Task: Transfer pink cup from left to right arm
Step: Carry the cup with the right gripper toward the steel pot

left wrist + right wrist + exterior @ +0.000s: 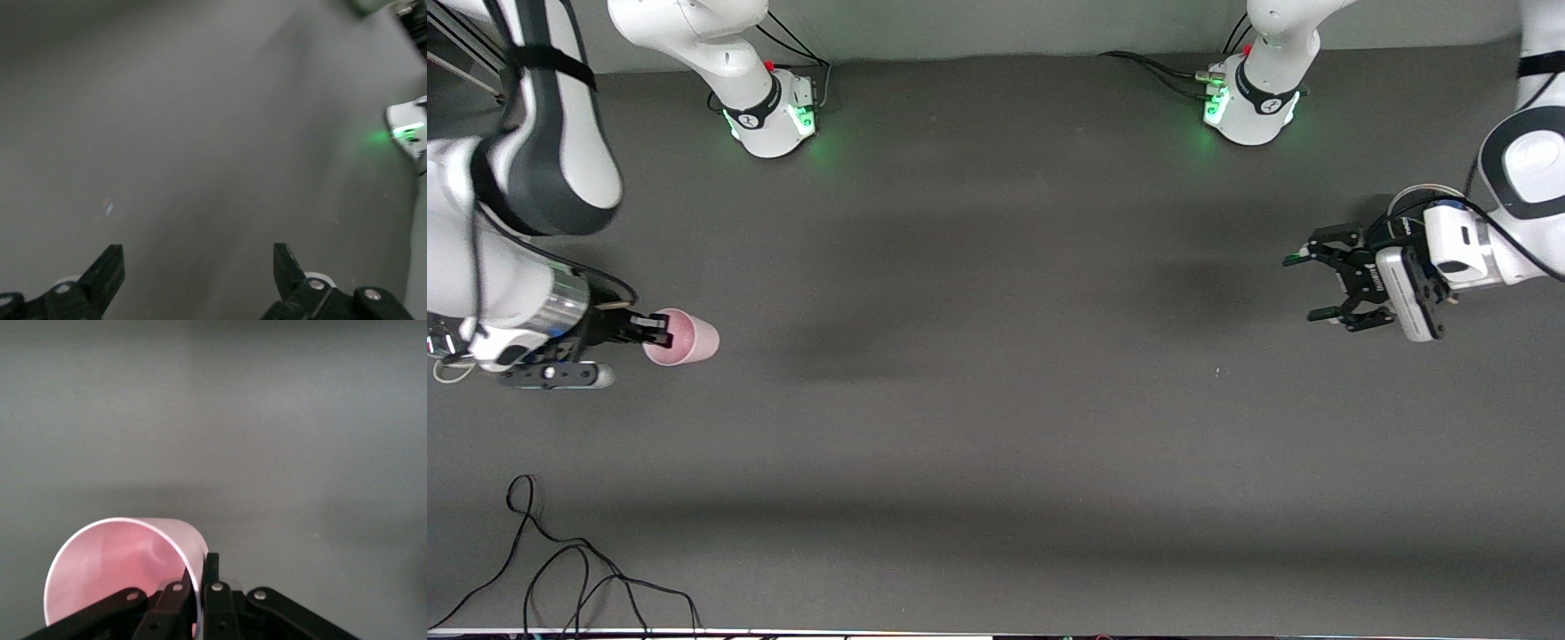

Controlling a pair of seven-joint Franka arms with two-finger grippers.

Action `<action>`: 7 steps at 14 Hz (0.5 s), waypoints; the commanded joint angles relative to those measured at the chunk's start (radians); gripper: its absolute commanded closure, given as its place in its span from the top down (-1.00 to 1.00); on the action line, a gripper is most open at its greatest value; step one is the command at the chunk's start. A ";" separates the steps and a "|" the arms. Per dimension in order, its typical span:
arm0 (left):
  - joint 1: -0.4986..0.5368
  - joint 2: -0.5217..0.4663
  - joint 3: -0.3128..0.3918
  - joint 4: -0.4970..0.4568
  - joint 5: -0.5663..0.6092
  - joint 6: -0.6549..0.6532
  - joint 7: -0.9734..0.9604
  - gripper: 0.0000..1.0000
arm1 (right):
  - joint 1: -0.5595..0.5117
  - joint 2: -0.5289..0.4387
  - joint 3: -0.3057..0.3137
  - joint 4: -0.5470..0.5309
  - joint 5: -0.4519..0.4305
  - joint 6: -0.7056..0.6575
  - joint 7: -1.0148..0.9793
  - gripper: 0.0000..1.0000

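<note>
Two arms stand over the grey surface [996,356], and only one of them carries anything. The right tool [660,330] is at about 9 o'clock in the front view, toward the right arm's end of the surface, and it is closed on the pink cup [682,337]. The cup lies on its side in the grip, its wide rim turned toward the tool and its base pointing toward the middle of the surface. In the right wrist view the pink cup [123,570] shows its open mouth, and the fingers [212,603] pinch its wall, one inside the rim and one outside. The left tool [1303,286] is at about 3 o'clock in the front view, over the left arm's end of the surface, well apart from the cup. Its fingers are spread wide and nothing is between them; the left wrist view shows both black fingertips [107,270] with only bare surface between. One black cable [560,569] lies at about 7 o'clock.
</note>
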 commanded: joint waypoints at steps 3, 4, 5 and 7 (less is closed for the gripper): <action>-0.008 -0.010 -0.012 0.186 0.303 -0.122 -0.306 0.99 | 0.024 -0.039 -0.006 -0.321 0.015 0.400 -0.024 -1.00; -0.009 -0.013 -0.017 0.214 0.352 -0.151 -0.355 0.99 | 0.024 -0.019 -0.005 -0.349 0.015 0.457 -0.024 -1.00; -0.010 -0.012 -0.018 0.244 0.380 -0.189 -0.421 0.99 | 0.024 0.003 -0.005 -0.364 0.015 0.497 -0.024 -1.00; -0.012 -0.013 -0.025 0.275 0.434 -0.217 -0.540 0.99 | 0.024 0.037 -0.005 -0.416 0.015 0.607 -0.044 -1.00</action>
